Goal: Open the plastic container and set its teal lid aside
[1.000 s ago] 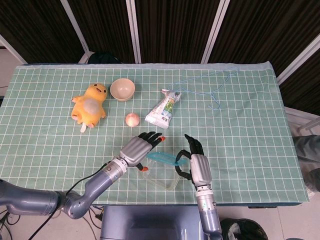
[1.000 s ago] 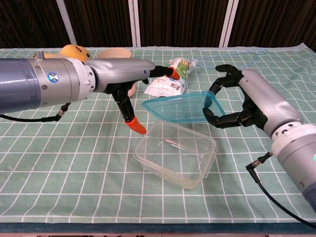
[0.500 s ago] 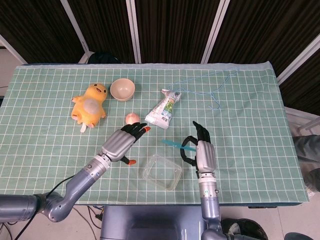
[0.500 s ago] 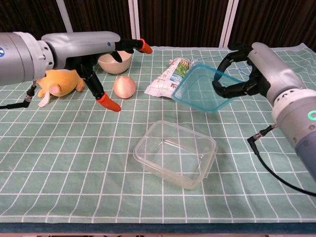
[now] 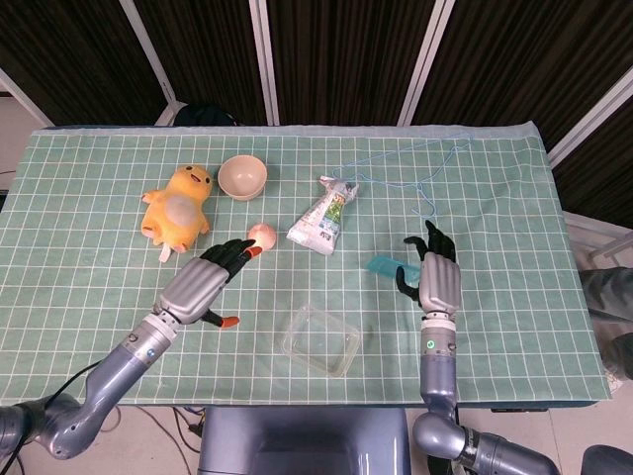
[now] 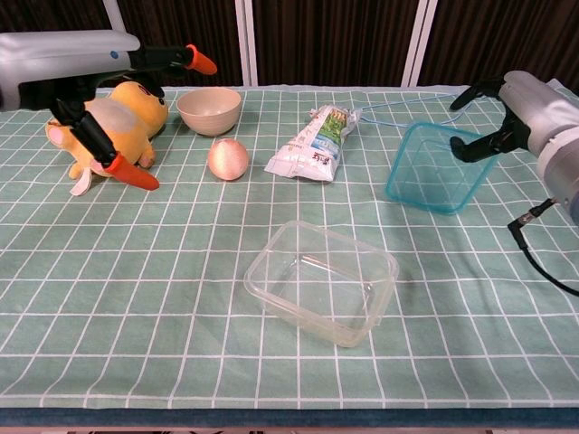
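The plastic container [image 6: 321, 292] sits open and lidless on the green checked cloth of the desk [image 5: 514, 327], close to the middle of the near edge. Its teal lid [image 6: 436, 167] is off it and well to the right, tilted up on edge, held at its upper right rim by the right hand [image 6: 507, 113], whose dark fingers [image 6: 470, 149] curl around that rim; the lid's lower edge looks to be at or just above the cloth, though contact cannot be told. The left hand [image 5: 198, 285] hovers over the left part of the desk with its orange-tipped fingers [image 6: 127, 172] spread apart, holding nothing. Just behind it lies a yellow plush toy [image 5: 180, 206], with a beige bowl [image 5: 242, 177] near the far edge, a peach-coloured ball [image 5: 261, 236] and a snack bag [image 5: 324, 218] toward the middle. A thin blue wire hanger [image 5: 415, 173] lies toward the far right corner.
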### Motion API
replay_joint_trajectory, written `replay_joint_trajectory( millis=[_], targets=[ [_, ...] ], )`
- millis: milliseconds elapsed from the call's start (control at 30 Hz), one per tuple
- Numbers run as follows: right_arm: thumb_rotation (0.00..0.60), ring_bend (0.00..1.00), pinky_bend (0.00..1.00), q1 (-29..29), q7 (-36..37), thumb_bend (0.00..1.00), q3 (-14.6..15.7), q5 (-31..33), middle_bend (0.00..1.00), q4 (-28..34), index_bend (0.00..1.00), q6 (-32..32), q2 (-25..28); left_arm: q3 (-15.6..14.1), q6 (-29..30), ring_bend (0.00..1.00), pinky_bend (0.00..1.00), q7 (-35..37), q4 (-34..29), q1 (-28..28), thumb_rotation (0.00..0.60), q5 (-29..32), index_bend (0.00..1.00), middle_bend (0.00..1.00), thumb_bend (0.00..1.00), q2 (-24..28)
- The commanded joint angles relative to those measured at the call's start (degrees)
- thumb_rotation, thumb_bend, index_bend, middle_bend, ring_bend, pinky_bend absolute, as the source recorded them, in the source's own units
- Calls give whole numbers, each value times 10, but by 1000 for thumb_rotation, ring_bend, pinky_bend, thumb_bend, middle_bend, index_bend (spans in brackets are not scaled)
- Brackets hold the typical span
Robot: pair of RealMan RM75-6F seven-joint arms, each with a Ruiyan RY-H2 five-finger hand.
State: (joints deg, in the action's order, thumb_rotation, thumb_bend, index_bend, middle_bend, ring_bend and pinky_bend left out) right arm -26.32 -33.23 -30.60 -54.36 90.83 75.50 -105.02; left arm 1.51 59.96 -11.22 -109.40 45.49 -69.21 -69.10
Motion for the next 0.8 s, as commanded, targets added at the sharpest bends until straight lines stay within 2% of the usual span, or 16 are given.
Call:
replay_joint_trajectory(
  millis=[33, 200, 367, 500, 567, 700, 800],
  targets=[
    [600, 0, 0, -24, -30, 409, -22, 20, 0, -16, 0, 5, 15, -17, 19, 0, 134, 14, -13, -23, 600, -33, 0, 0, 0, 24],
    [600, 0, 0, -38, -33, 389, -47, 40, 0, -23, 0, 24, 26, -39, 45, 0, 127, 40, -17, -60, 600, -78, 0, 0, 0, 54],
    [600, 0, 0, -15, -29, 388, -29, 43, 0, 11, 0, 28, 71, -60, 76, 0, 123, 66, -17, -99, 600, -114, 0, 0, 0, 75],
    [600, 0, 0, 34, -3, 388, 17, 21, 0, 68, 0, 22, 136, -83, 102, 0, 123, 77, -16, -135, 600, -143, 0, 0, 0, 89],
    [600, 0, 0, 69, 23, 384, 50, -7, 0, 102, 0, 20, 183, -97, 123, 0, 120, 77, -9, -157, 600, -163, 0, 0, 0, 97],
    [600, 0, 0, 136, 95, 327, 117, -79, 0, 153, 0, 14, 282, -125, 176, 0, 103, 77, 10, -209, 600, -204, 0, 0, 0, 110],
    [600, 0, 0, 165, 127, 274, 143, -112, 0, 168, 0, 20, 322, -139, 202, 0, 91, 75, 24, -234, 600, -218, 0, 0, 0, 115]
  ],
)
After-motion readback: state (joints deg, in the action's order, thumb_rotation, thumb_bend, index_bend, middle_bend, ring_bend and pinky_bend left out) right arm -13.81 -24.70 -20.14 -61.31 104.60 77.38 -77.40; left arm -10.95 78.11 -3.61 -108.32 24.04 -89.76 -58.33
